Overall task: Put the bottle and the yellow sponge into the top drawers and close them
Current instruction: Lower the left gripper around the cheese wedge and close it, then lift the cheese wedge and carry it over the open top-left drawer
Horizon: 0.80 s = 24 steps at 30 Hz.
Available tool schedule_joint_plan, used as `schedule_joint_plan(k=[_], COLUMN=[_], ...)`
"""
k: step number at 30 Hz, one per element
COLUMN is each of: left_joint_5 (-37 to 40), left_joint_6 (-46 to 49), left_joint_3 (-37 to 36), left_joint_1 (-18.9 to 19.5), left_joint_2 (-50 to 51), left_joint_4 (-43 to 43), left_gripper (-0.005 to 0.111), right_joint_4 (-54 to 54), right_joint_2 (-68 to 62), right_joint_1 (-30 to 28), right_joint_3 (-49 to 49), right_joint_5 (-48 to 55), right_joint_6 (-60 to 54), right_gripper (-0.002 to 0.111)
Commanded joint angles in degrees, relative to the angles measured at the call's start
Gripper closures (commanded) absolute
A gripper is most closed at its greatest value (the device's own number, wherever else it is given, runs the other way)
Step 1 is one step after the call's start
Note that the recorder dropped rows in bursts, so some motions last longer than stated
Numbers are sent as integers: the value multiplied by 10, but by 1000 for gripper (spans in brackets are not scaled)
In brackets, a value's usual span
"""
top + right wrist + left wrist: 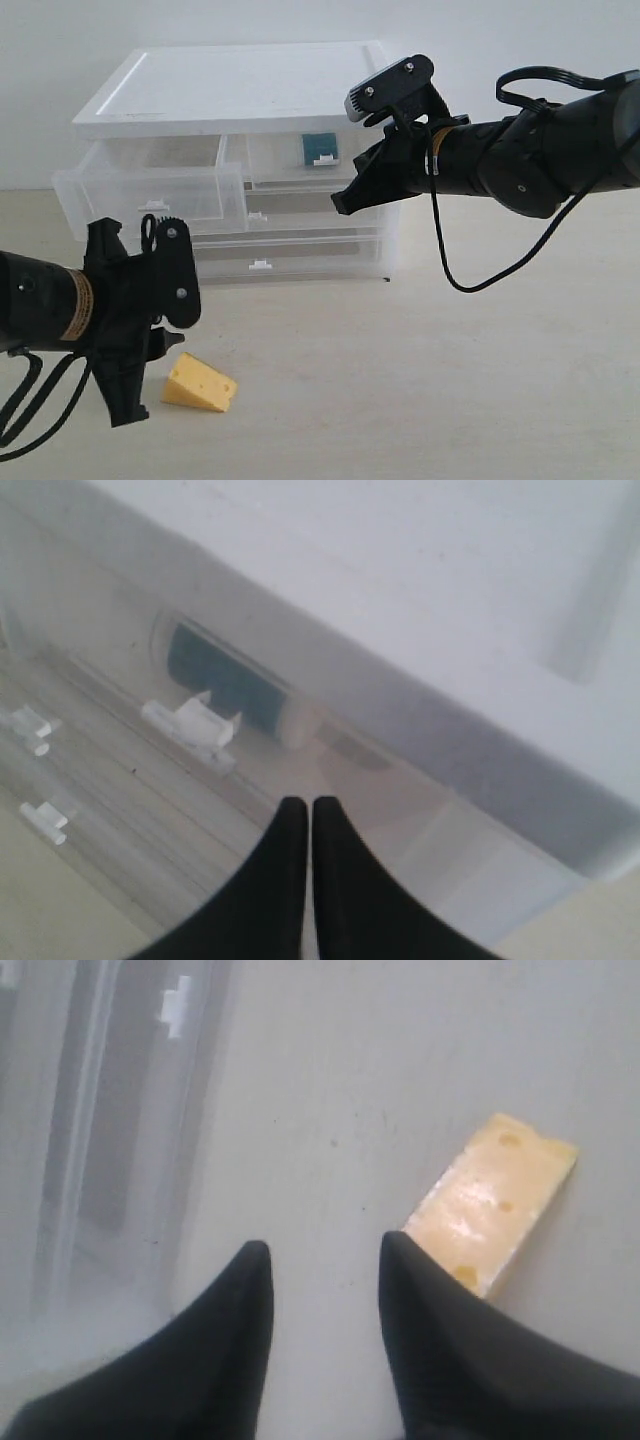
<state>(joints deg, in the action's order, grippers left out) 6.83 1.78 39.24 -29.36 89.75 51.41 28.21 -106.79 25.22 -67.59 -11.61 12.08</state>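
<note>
1. Bottle (320, 149) lies inside shut right top drawer (290, 165) of cabinet (230, 80); right gripper (306, 810), closed, hovers before it.
2. Pickup in hand: yellow sponge (200, 383) sits on bench (450, 400) before cabinet; left gripper (325, 1260), half-spread and empty, must straddle it.

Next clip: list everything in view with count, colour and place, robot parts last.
cabinet: one, translucent white, at the back of the table
top drawers: two, translucent; left one pulled out, right one closed
full-width drawers: two, translucent, closed, below the top pair
bottle: one, teal label showing, inside the closed top right drawer
yellow sponge: one, on the table in front of the cabinet
table: one, beige
left gripper: one, black, jaws apart, empty, beside the sponge
right gripper: one, black, jaws shut, before the top right drawer
</note>
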Motion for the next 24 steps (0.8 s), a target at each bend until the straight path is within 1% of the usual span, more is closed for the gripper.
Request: schedule_joint_plan(k=[1,3,5,7,9,12,14,15,16,19,21,22,24], left_joint_5=[9,3,6,25,47,104,145,163,179,206,214,214,207], left_joint_6=[83,81,70,16,-15,-6,50,96,149,312,407,432,441], left_joint_3=[4,4,4,14,33,69,88,94,99,115,122,124,124], left_joint_1=[-5,-5,-5,-6,-6,-12,-17,-21,-26,-36,-39,-39,-39], left_joint_2=[-4,-4,-4,-4,-4,-4,-4,-3,-1,16,32,41,57], left_joint_4=[0,1,-17,-61,-83,-130,-184,-220,-266,-449,-523,-538,-519], left_gripper=[75,72,64,56,54,54,54,54,55,56,55,54,50], right_joint_4=[-6,-6,-6,-6,-6,-6,-6,-6,-6,-6,-6,-6,-6], right_joint_2=[-1,-1,-1,-1,-1,-1,-1,-1,-1,-1,-1,-1,-1], right_joint_1=[-7,-7,-7,-7,-7,-7,-7,-7,-7,-7,-7,-7,-7], right_joint_3=[-7,-7,-7,-7,-7,-7,-7,-7,-7,-7,-7,-7,-7], right_joint_5=[-1,-1,-1,-1,-1,-1,1,1,1,1,1,2,4], right_joint_6=[-3,-3,-3,-3,-3,-3,-3,-3,-3,-3,-3,-3,-3], right_gripper=[108,108,108,108,108,108,108,108,108,108,108,108,108])
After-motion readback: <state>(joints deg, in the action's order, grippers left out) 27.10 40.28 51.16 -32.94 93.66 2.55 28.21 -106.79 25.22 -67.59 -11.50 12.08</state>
